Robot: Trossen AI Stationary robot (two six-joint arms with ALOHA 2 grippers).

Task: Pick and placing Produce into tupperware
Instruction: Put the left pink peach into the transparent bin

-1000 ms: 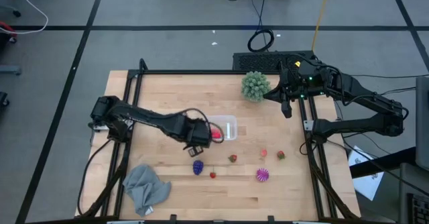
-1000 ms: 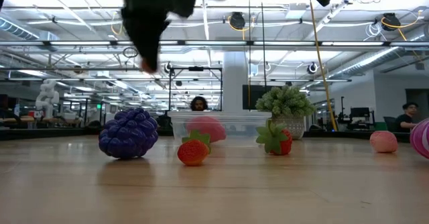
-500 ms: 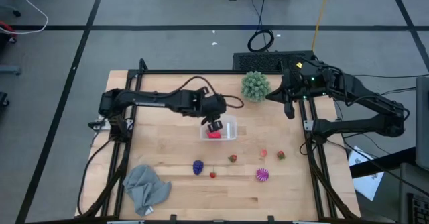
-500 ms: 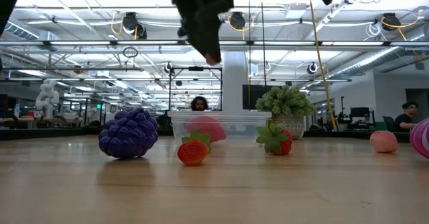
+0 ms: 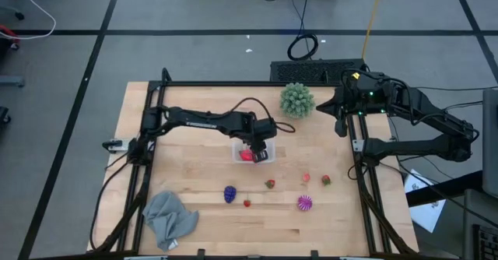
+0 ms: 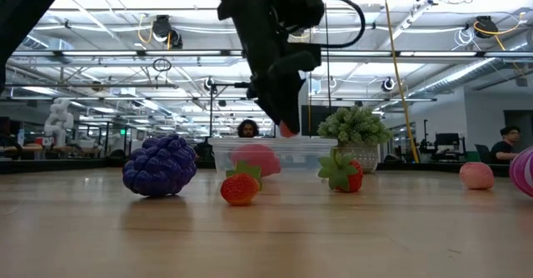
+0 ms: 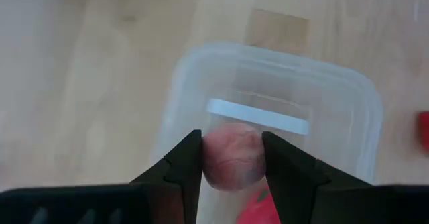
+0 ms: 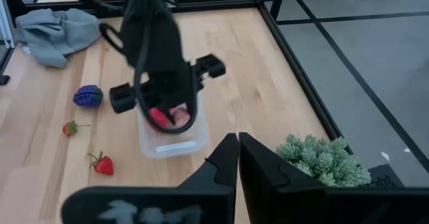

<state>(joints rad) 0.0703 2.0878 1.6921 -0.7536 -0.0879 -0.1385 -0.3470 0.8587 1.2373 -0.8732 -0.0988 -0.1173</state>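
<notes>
A pink fruit (image 7: 232, 159) is pinched in the left claw (image 7: 232, 158) above the tupperware (image 5: 267, 141) mid-desk. Released off-centre, it could strike the rim and roll out. The right claw (image 8: 238, 151) waits pressed together, far right.

Bystanders on and around the wooden worktop (image 5: 194, 213)

A green spiky ball (image 5: 296, 100) sits near the worktop's far edge, and a crumpled grey cloth (image 5: 168, 217) lies at the near left corner, well apart from it. A black metal frame (image 5: 233, 83) runs along the worktop's edges. On the grey floor beyond, a coiled black cable (image 5: 303, 47) rests near a dark line of tape (image 5: 194, 32). Seen level across the worktop, the spiky ball shows as a leafy clump, and people sit in the lit room behind: one at centre (image 6: 246, 129), another at far right (image 6: 505, 144).
</notes>
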